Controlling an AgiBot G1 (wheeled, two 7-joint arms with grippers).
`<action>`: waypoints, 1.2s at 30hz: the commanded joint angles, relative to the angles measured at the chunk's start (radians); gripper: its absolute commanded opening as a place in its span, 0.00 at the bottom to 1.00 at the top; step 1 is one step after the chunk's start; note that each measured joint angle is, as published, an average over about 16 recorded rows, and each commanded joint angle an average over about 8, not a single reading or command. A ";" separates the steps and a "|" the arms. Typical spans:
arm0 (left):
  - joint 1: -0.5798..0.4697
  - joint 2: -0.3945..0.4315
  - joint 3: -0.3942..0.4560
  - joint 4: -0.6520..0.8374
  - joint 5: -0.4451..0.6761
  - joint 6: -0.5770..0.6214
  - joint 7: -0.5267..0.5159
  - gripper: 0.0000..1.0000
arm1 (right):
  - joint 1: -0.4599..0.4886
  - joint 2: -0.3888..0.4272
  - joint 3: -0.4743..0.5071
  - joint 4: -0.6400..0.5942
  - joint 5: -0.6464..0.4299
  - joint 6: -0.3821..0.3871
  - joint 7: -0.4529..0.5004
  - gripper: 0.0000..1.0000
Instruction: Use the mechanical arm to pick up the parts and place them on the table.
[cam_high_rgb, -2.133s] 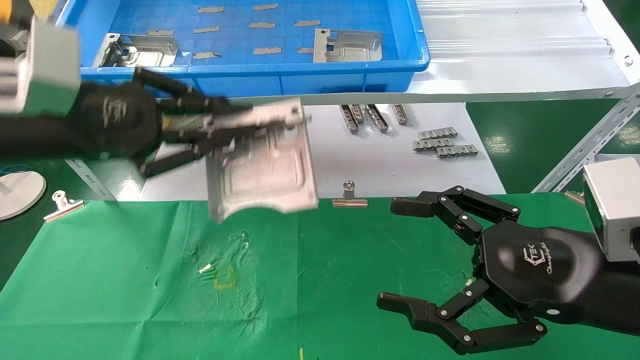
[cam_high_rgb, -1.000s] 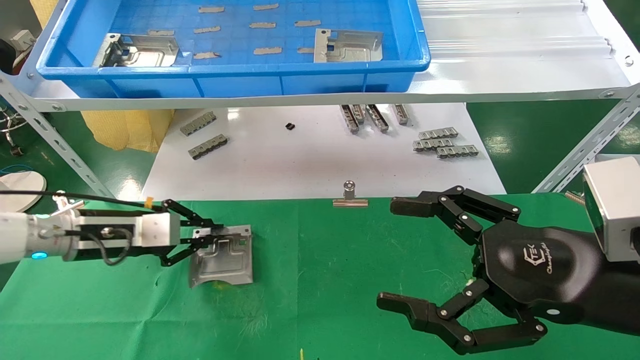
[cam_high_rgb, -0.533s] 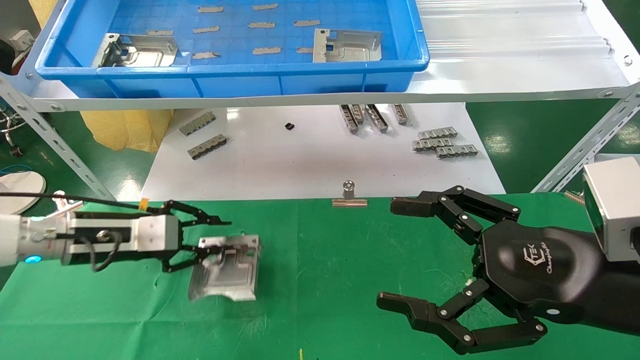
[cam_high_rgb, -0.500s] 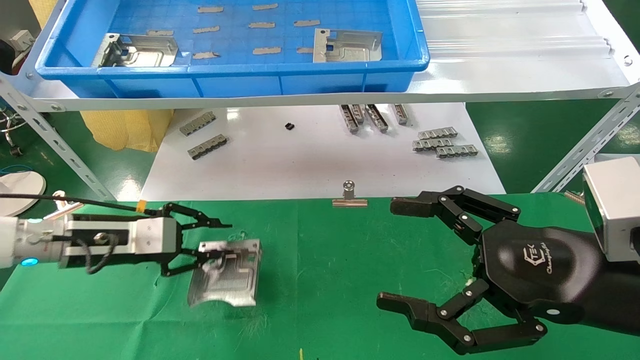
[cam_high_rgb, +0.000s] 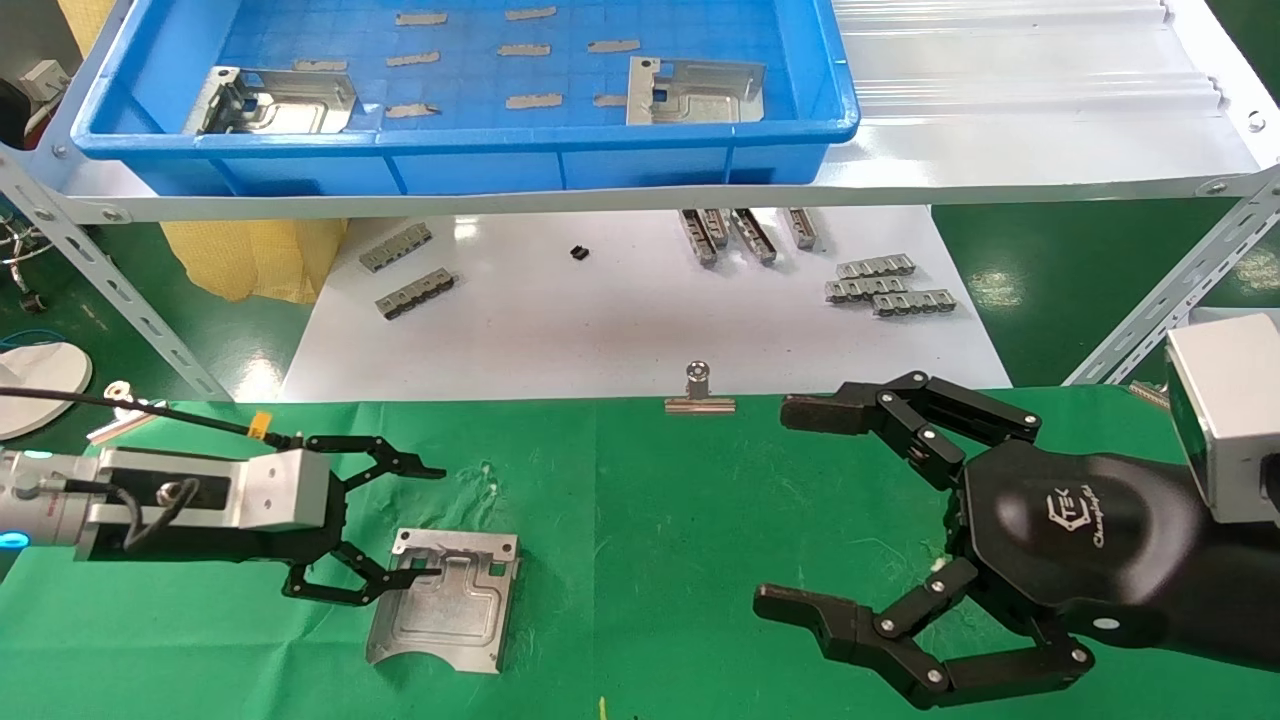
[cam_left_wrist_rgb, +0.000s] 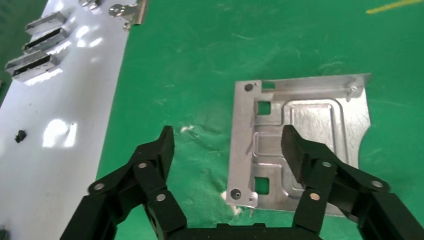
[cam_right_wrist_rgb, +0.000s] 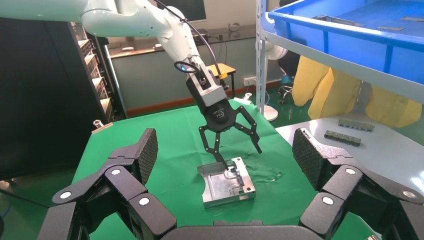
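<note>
One silvery stamped part (cam_high_rgb: 445, 610) lies flat on the green cloth table (cam_high_rgb: 650, 520), free of any grip. My left gripper (cam_high_rgb: 437, 522) is open just left of it, its near finger over the part's left edge, its far finger above bare cloth. The left wrist view shows the part (cam_left_wrist_rgb: 310, 130) beyond the open left gripper (cam_left_wrist_rgb: 229, 142). Two more parts (cam_high_rgb: 275, 100) (cam_high_rgb: 695, 92) lie in the blue tray (cam_high_rgb: 470, 140). My right gripper (cam_high_rgb: 778, 508) is open and empty over the cloth at the right. The right wrist view shows the part (cam_right_wrist_rgb: 227, 187) under the left gripper (cam_right_wrist_rgb: 241, 156).
A glossy white board (cam_high_rgb: 620, 330) behind the cloth carries grey toothed strips (cam_high_rgb: 885, 285). A binder clip (cam_high_rgb: 700, 392) sits at the cloth's back edge, another (cam_high_rgb: 125, 405) at far left. Slotted shelf struts (cam_high_rgb: 1170, 290) slant down on both sides.
My left gripper brought the part down from tray height to the cloth, opened and let it go. The part now lies flat. The right arm has not moved.
</note>
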 joint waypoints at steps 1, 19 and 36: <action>-0.001 0.001 0.000 0.000 0.000 0.002 -0.008 1.00 | 0.000 0.000 0.000 0.000 0.000 0.000 0.000 1.00; 0.048 -0.035 -0.123 0.050 -0.177 0.026 -0.213 1.00 | 0.000 0.000 0.000 0.000 0.000 0.000 0.000 1.00; 0.109 -0.071 -0.164 -0.093 -0.204 0.016 -0.291 1.00 | 0.000 0.000 0.000 0.000 0.000 0.000 0.000 1.00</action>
